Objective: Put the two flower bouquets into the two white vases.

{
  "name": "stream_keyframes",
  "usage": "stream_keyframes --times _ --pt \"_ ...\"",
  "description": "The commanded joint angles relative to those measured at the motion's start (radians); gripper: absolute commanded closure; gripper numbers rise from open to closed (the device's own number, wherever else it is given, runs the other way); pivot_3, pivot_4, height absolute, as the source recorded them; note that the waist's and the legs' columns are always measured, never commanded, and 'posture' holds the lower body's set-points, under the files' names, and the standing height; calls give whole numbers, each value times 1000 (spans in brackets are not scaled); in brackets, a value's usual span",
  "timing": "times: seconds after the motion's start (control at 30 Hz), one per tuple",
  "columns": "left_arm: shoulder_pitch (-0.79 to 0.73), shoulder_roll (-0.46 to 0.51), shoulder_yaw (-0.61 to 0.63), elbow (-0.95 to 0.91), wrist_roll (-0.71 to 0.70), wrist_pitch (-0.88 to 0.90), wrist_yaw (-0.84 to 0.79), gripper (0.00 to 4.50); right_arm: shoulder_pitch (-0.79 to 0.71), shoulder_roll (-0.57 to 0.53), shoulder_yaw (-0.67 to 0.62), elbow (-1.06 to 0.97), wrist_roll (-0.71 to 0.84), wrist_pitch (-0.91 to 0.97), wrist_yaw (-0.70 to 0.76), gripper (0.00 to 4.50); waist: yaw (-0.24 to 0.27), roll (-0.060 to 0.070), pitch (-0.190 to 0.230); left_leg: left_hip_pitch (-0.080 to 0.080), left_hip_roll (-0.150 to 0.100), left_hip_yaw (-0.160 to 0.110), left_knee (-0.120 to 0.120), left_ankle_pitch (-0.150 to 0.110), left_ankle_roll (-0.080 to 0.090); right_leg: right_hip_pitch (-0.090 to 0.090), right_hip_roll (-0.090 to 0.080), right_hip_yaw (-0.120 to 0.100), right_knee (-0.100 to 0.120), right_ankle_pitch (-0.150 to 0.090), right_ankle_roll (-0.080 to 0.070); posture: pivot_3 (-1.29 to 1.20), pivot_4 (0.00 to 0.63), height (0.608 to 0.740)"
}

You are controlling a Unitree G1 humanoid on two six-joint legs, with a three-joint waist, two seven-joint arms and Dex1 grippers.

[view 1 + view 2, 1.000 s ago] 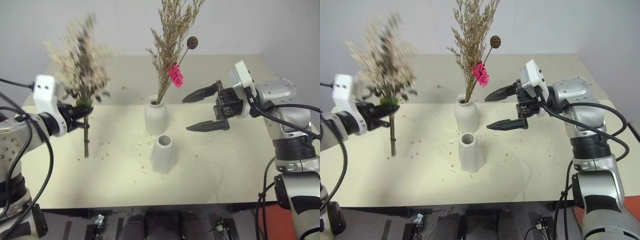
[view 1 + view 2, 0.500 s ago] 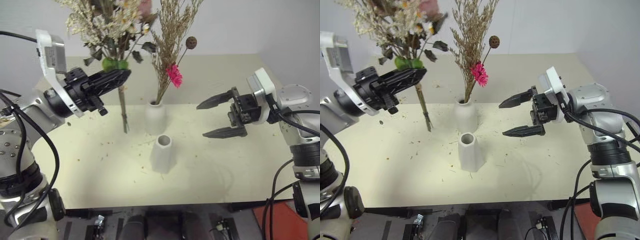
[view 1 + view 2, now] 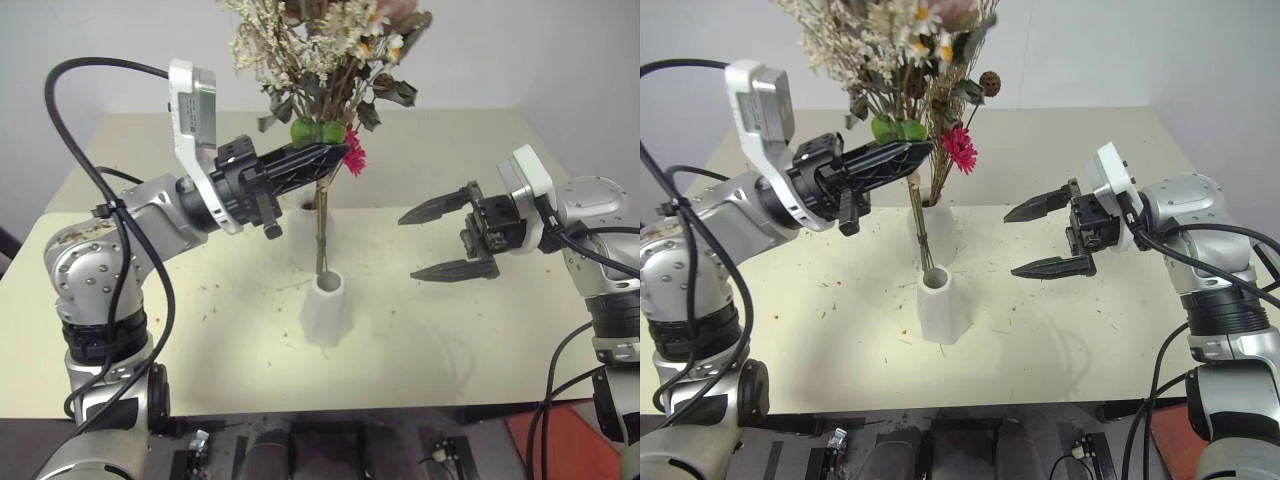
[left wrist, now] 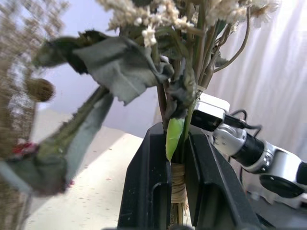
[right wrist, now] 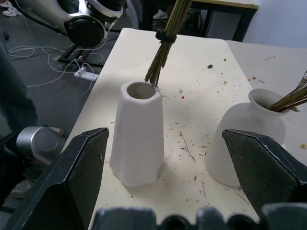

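On the left of the cream table (image 3: 150, 340), the left gripper (image 3: 325, 160) reaches across, its fingers (image 4: 148, 182) clenched on the fuller bouquet (image 3: 320, 45) at the twine binding just under its green leaves. Gripping that high leaves the bare stems hanging free below, and their tips sit right at the mouth of the cone vase (image 3: 325, 310); from the right wrist view the stem ends look to be at the rim's far edge, and whether they have gone inside I cannot tell. The hold looks chosen so the stems can drop straight down the narrow opening. Just behind it stands the rounded vase (image 5: 247, 143), already holding the slim bouquet (image 3: 958, 148), its pink flower showing beside the gripper. To the right, well apart from both vases, the right gripper (image 3: 440, 240) hangs released and empty, jaws spread wide toward the cone vase, probably ready to steady it. No brand, label or writing can be read anywhere.
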Motion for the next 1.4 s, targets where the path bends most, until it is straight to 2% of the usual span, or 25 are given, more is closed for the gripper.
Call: stream_keyframes --times 0.03,0.43,1.07,1.13,1.23,1.4 --pt "-31 -11 -17 1 7 -34 -19 4347 8 -6 -50 -40 4 -8 56 0 1 0 0 0 0 0 0 0 0 0 0 0 0 0 0 0 150 740" --pt "-50 -2 -41 21 12 -31 -46 4347 31 7 -67 -72 3 2 34 0 1 0 0 0 0 0 1 0 0 0 1 0 0 0 0 0 150 740" --pt "112 16 -146 -26 147 -52 -117 4347 61 16 -83 -109 3 13 15 0 1 0 0 0 1 0 1 0 0 0 1 0 0 0 0 0 150 740" --pt "128 23 -143 -33 145 -40 -121 3635 62 17 -84 -111 2 15 13 0 1 0 0 0 1 0 1 0 0 0 1 1 0 0 0 0 150 740" --pt "160 41 -125 -53 128 -22 -132 2825 63 18 -85 -113 2 18 11 0 1 0 0 0 1 0 1 0 0 0 1 1 0 0 0 0 150 740" --pt "290 145 -50 -121 75 -4 -188 1309 69 22 -88 -117 0 25 11 0 -3 0 0 1 2 0 1 0 0 0 2 1 0 0 0 0 150 740"
